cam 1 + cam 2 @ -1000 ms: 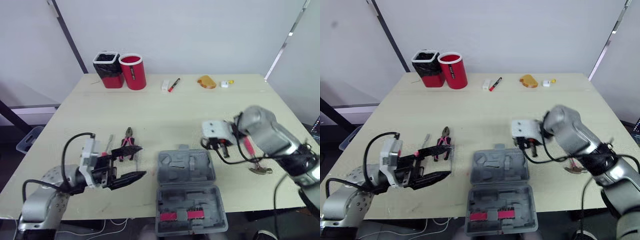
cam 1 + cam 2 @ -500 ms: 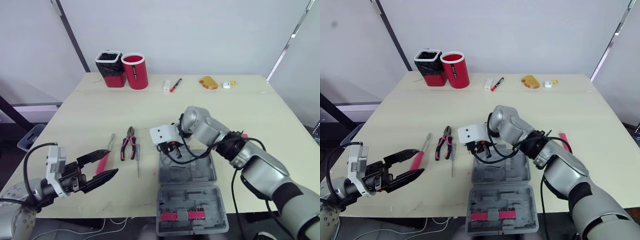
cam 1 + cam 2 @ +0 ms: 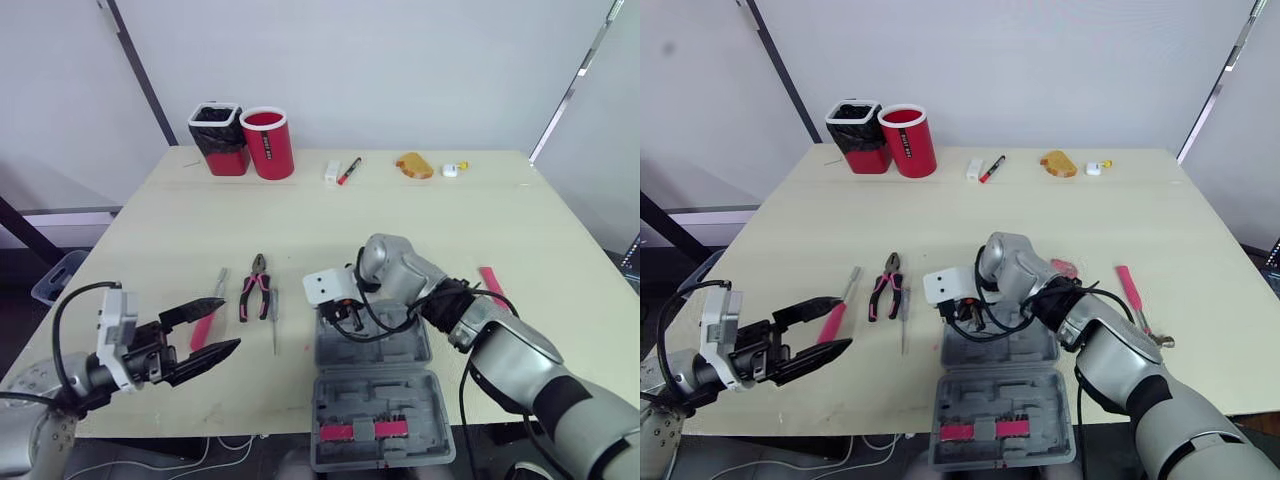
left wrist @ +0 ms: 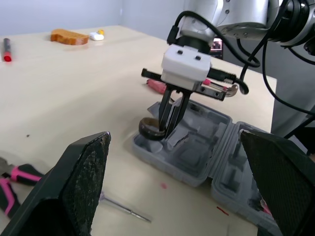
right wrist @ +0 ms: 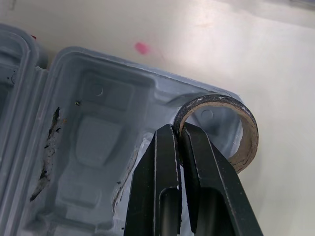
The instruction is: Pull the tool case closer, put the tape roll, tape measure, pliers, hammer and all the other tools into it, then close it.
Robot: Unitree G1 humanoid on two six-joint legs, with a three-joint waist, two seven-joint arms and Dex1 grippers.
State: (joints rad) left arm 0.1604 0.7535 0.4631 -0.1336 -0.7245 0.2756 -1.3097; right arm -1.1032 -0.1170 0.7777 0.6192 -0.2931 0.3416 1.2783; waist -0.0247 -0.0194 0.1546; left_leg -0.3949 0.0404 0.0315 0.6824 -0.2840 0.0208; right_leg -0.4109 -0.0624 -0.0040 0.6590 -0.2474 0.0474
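- The surface [image 3: 300, 220] is pale, smooth wood.
- The tool case [image 3: 385, 395], grey moulded plastic with shaped recesses, lies open at the near edge.
- The left claw [image 3: 230, 322] hovers wide open and empty, near the pink-handled pliers [image 3: 254, 290].
- The right claw [image 5: 178, 130] pinches the wall of the tape roll [image 5: 246, 128]; a second ago it was by the hammer [image 3: 1135, 300].
- The tape roll, a thin brownish ring, is at the case's far left corner, partly overhanging the rim.
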